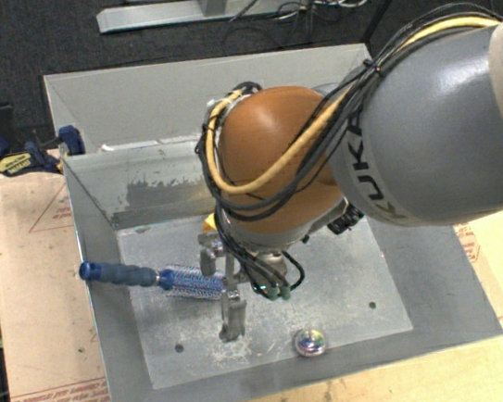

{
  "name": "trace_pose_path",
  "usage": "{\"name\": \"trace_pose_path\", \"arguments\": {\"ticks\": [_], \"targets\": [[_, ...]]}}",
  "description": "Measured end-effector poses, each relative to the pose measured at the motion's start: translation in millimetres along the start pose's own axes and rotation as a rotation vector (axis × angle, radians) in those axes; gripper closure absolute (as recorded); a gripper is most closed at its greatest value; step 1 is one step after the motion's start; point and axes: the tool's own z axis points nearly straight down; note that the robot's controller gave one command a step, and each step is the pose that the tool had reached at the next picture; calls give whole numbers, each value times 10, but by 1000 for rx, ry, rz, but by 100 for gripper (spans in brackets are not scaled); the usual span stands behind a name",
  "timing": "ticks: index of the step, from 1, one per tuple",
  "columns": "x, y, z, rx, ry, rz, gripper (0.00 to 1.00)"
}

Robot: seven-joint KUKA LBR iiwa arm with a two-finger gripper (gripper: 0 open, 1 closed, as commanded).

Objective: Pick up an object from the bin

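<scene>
Orange wrist cover [273,159], looped with yellow and black cables, on the grey arm [438,135] — reaching in from the right, over the bin's middle.
Gripper [233,318]: lowered to the floor of the grey metal bin [115,356]; released or clenched, cannot tell.
Blue brush [146,278]: lying flat left of centre, handle toward the left wall, bristle end just beside the gripper.
Small shiny ball [310,342] — near the front wall, apart from the gripper.
</scene>
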Motion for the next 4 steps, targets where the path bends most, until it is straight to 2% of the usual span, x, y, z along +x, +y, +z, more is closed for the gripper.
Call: {"name": "trace_pose_path", "arguments": {"ticks": [1,2,3,4], "targets": [[5,250,613,0,-4,-149,0],[-768,-249,1325,0,-29,-385,0],[-1183,-254,1503,1,-18,-380,0],[-1155,-246,1508,-1,-10,-381,100]]}}
